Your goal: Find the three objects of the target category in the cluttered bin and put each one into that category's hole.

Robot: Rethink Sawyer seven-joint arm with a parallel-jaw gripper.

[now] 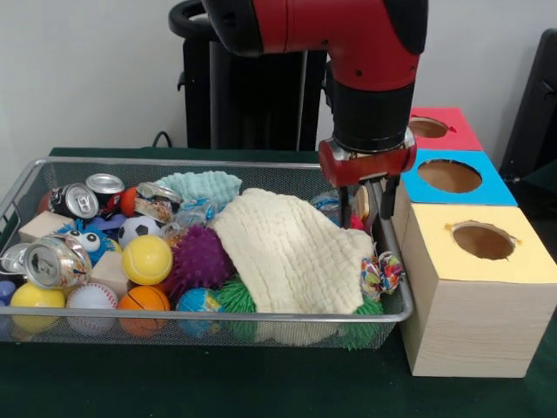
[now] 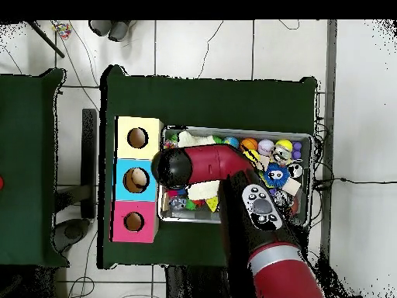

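Bin (image 1: pixel 35 178) clutter spreads mostly beside the gripper (image 1: pixel 365 209), which hangs with fingers spread and empty over the end nearest the boxes (image 1: pixel 474 287). The search step seems in hand; next it likely must lower onto something beside the cream cloth (image 1: pixel 287 252).

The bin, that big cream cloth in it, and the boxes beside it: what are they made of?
The bin looks like silver metal wire mesh; you can see the toys through its sides. The cream cloth seems a soft, crinkled woven fabric, perhaps cotton muslin, judging by its rippled surface and limp folds. The boxes look like pale wood with visible grain, with matte coloured tops, possibly paper or paint.
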